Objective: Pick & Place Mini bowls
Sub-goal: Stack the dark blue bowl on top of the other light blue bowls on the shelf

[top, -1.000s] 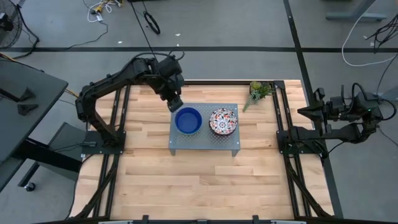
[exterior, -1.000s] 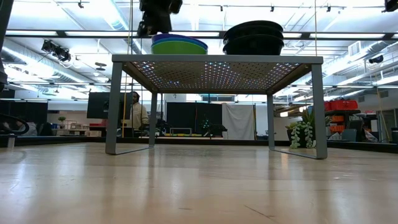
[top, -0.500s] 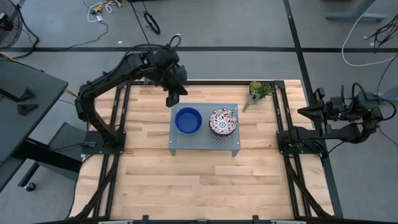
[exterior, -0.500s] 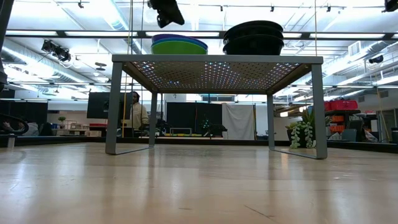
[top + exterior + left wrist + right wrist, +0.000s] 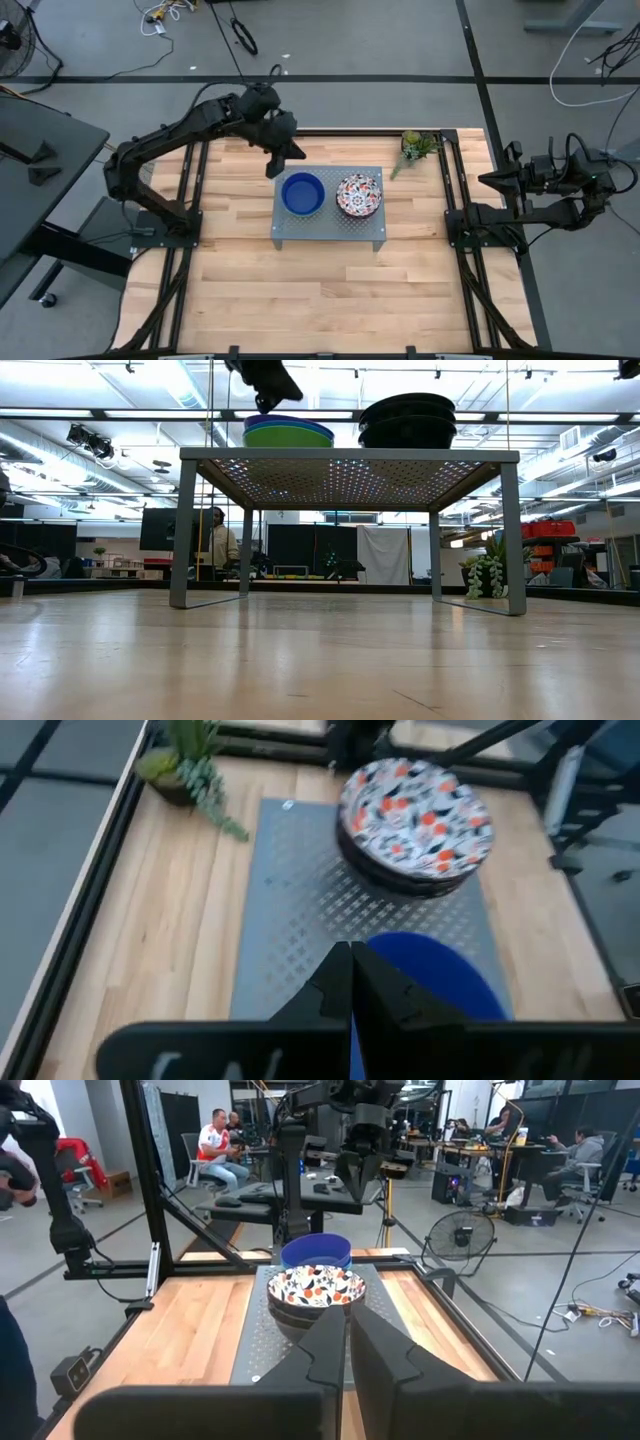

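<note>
Two stacks of mini bowls stand on the grey perforated stand (image 5: 328,222). The plain stack, dark blue bowl (image 5: 302,193) on top, is on the left; in the low view its green bowl (image 5: 288,437) shows below the blue ones. The floral stack (image 5: 359,194) is on the right. My left gripper (image 5: 273,168) hangs shut and empty above the stand's far left corner, just off the blue bowl's (image 5: 430,972) rim. At the table's right edge my right gripper (image 5: 347,1342) waits, shut and pointing level toward the floral stack (image 5: 316,1288).
A small potted plant (image 5: 415,147) stands on the table by the far right corner of the stand. Bare wooden tabletop (image 5: 320,290) lies on the near side of the stand. People sit at desks in the room beyond.
My left gripper has lifted off the rim of the blue bowl stack, rolled and tipped up, and its fingers have shut with nothing between them. Both bowl stacks stay as they were.
</note>
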Robot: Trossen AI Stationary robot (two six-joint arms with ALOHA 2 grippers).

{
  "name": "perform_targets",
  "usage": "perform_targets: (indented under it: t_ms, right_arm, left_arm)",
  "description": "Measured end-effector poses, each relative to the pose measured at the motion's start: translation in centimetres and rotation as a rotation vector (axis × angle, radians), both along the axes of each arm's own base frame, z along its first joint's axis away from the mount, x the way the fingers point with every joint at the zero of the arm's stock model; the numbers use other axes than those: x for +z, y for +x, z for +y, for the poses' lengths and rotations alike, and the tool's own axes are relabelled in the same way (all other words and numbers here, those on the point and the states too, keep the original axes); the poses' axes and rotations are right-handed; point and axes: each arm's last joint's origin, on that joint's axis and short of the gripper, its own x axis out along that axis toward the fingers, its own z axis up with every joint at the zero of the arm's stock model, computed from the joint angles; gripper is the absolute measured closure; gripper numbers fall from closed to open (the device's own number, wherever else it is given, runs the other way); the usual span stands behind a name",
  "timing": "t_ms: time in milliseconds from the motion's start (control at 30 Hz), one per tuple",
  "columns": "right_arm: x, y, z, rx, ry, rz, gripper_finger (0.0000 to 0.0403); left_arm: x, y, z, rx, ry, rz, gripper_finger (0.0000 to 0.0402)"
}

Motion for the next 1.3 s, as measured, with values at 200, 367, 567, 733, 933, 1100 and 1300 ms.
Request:
perform_targets:
  t_ms: [200,367,567,733,933,1100,1300]
  right_arm:
    - [0.0,0.0,0.0,0.0,0.0,-0.001,0.038]
    - [0.0,0.0,0.0,0.0,0.0,0.0,0.038]
    - [0.0,0.0,0.0,0.0,0.0,0.0,0.038]
    - [0.0,0.0,0.0,0.0,0.0,-0.001,0.038]
    - [0.0,0.0,0.0,0.0,0.0,-0.001,0.038]
    - [0.0,0.0,0.0,0.0,0.0,-0.001,0.038]
    - [0.0,0.0,0.0,0.0,0.0,0.0,0.038]
  left_arm:
    - [-0.7,-1.6,-1.0,-0.065,-0.004,-0.118,0.04]
    - [-1.7,-2.5,-1.5,-0.085,0.014,-0.186,0.04]
    - [-2.8,-2.9,-1.6,-0.088,0.031,-0.251,0.0401]
    - [-3.9,-3.1,-1.7,-0.165,0.044,-0.355,0.0401]
    - [-5.9,-3.8,-0.7,-0.192,0.012,-0.374,0.0401]
    - [-7.0,-4.3,0.1,-0.186,-0.016,-0.362,0.0401]
    - [-6.9,-4.4,0.2,-0.216,-0.014,-0.378,0.0402]
